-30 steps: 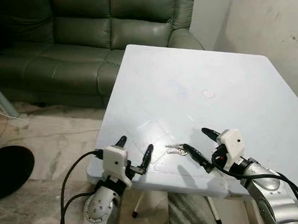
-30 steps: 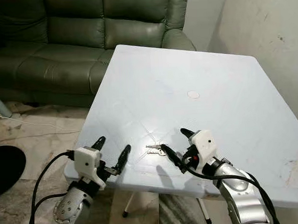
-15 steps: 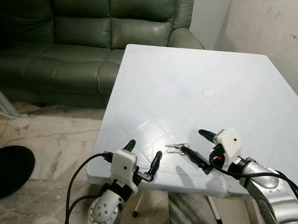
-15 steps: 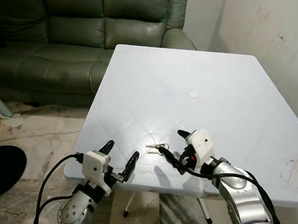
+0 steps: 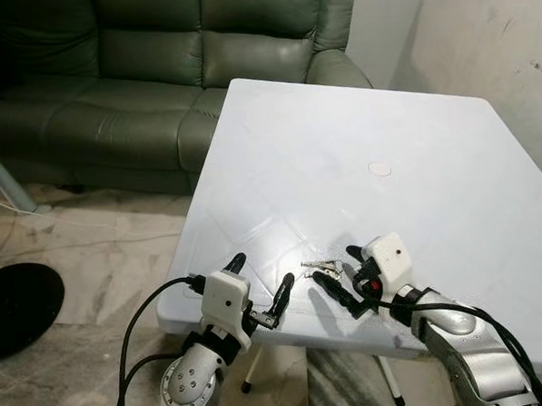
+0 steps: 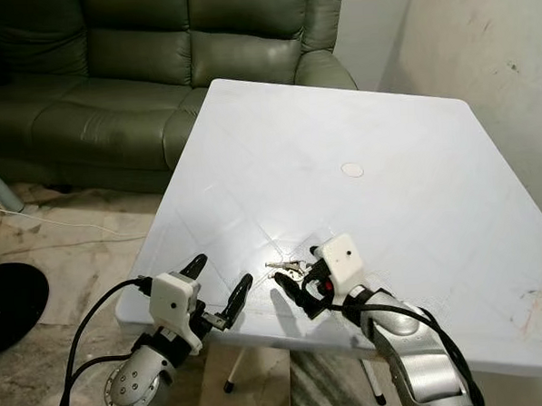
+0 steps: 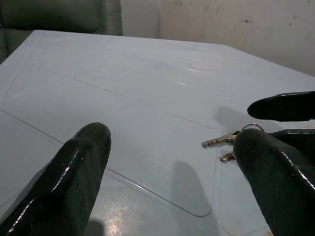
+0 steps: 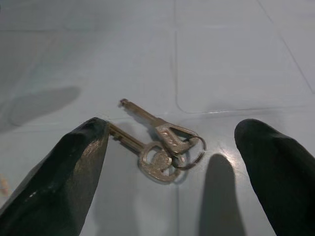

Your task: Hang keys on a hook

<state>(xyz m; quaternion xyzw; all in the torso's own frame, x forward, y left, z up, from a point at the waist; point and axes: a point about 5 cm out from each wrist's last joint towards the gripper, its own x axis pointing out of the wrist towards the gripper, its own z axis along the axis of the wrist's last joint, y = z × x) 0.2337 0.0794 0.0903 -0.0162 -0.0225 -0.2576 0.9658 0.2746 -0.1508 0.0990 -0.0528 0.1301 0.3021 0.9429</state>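
Two small metal keys on a ring [image 5: 322, 268] lie flat on the white table [image 5: 341, 145] near its front edge. My right gripper [image 5: 334, 266] is open and low over the table, one finger on each side of the keys [image 8: 162, 145], not closed on them. My left gripper [image 5: 264, 269] is open at the table's front edge, a short way left of the keys [image 7: 224, 140], with nothing between its fingers [image 7: 78, 167]. I see no hook.
A dark green leather sofa [image 5: 155, 64] stands behind and left of the table. A black round object [image 5: 17, 307] lies on the tiled floor at the left. A pale wall [image 5: 490, 37] runs along the right. A small round mark [image 5: 378, 169] sits mid-table.
My right gripper has slid left and now straddles the keys. My left gripper stayed at the table's front edge and moved slightly right, then held still.
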